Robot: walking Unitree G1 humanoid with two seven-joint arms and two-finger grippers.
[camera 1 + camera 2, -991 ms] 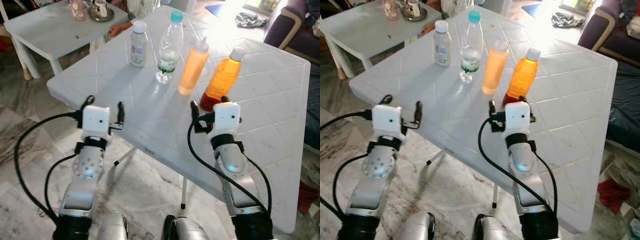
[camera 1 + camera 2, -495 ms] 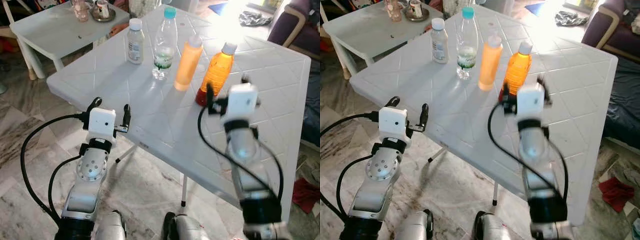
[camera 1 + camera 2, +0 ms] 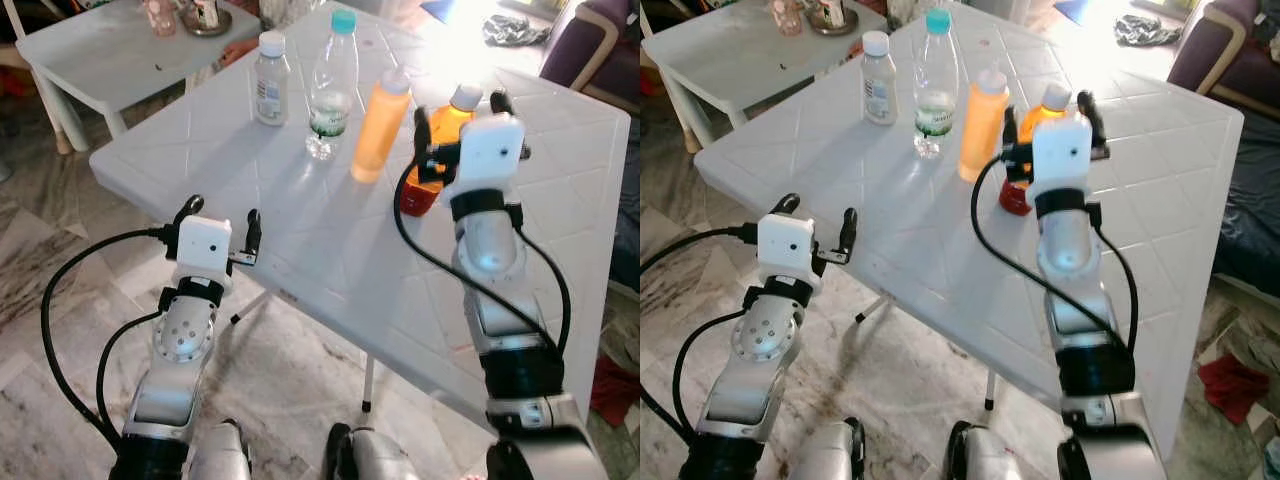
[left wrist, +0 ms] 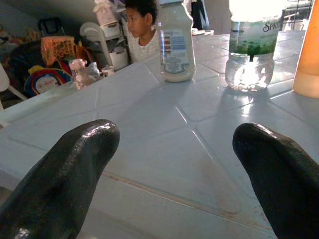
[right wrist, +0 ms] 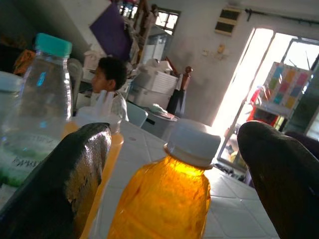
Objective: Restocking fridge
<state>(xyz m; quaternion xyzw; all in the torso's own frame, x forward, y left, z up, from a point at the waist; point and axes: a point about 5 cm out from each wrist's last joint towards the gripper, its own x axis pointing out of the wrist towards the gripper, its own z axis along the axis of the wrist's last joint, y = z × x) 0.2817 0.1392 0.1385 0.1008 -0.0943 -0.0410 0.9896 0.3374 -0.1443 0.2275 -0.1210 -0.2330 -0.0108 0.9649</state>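
My right hand (image 3: 456,108) is raised over the white worktop (image 3: 560,150), its fingers spread to either side of the orange juice bottle (image 5: 169,199) — lined up with the white cap, I judge, so I can close on the neck. The bottle stands upright on the worktop, not yet gripped. Just beside it stands a yellow squeeze bottle (image 3: 381,124), close enough that one finger could knock it. Beyond that come a clear water bottle (image 3: 333,85) with a teal cap and a small white-capped bottle (image 3: 268,78). My left hand (image 3: 222,212) waits at the near edge, fingers spread, holding nothing. A person (image 4: 141,22) sits beyond the worktop.
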